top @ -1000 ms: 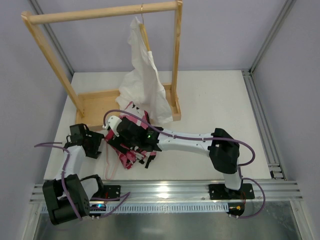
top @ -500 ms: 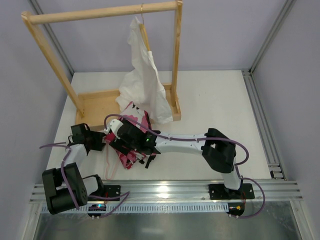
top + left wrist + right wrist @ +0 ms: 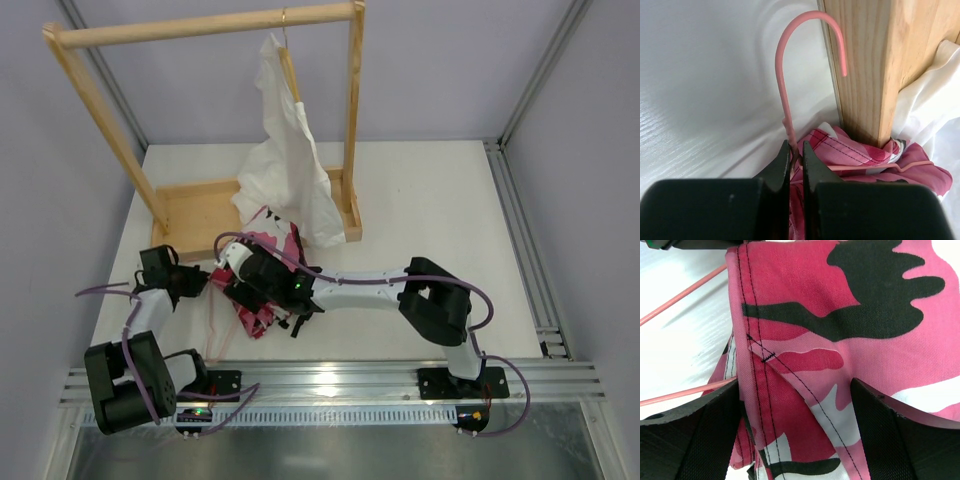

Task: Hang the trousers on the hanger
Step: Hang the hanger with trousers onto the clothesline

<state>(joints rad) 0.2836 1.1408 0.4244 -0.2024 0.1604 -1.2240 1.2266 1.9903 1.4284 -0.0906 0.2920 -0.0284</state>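
My left claw (image 3: 794, 148), low beside the trousers (image 3: 860, 152), pinches the neck of the hanger (image 3: 782, 90); wrist view alone shows right claw (image 3: 795, 390) splayed wide.

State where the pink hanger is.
The hanger lies left on the table beside the trousers; in the left wrist view its neck is pinched by the left end effector, hook near the wooden post.

In front of tan wooden rack base (image 3: 190, 212): pink-camo cloth trousers (image 3: 815, 340), thin pink wire hanger (image 3: 782, 95), hook nr rack.

Left end effector (image 3: 796, 148) now clamped on hanger (image 3: 781, 100) neck, moved nearer trousers (image 3: 855, 150)
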